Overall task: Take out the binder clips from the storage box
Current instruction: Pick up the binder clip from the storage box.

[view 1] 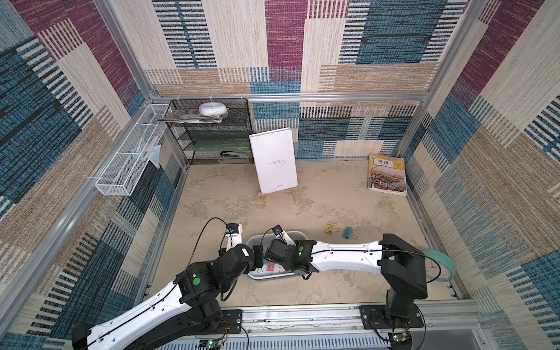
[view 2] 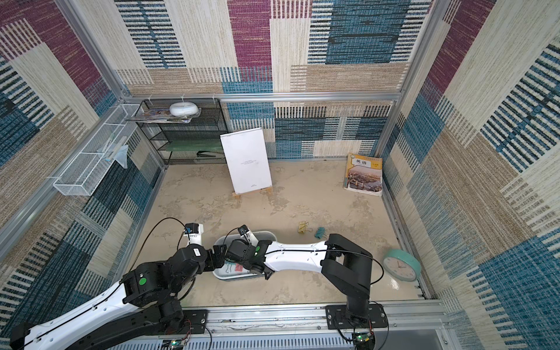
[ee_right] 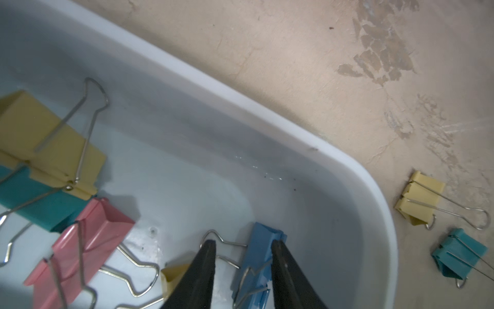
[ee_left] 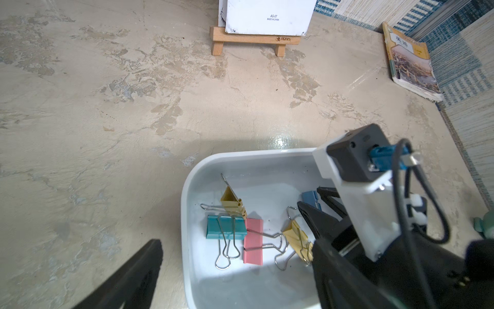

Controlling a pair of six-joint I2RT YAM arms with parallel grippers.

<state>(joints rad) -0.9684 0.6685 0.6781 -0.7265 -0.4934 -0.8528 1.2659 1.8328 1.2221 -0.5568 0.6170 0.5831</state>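
Note:
The white storage box (view 1: 291,233) (ee_left: 187,192) sits on the table near the front, with both wrists over it. Inside it lie several binder clips: yellow (ee_left: 231,200), teal (ee_left: 226,227), pink (ee_left: 253,240), another yellow (ee_left: 296,238) and blue (ee_right: 260,256). My right gripper (ee_right: 243,243) reaches down into the box, one finger against the blue clip's body and the other on its wire handle. My left gripper (ee_left: 235,243) hovers wide open above the box's near left rim, holding nothing. Outside the box, a yellow clip (view 1: 330,226) and a teal clip (view 1: 348,232) rest on the table.
A white board on a small wooden easel (view 1: 272,163) stands at mid back. A textbook (view 1: 388,175) leans in the back right corner. A teal clock (view 2: 401,265) lies at front right. A black mesh rack (view 1: 212,133) and a white wire basket (view 1: 130,160) are at back left.

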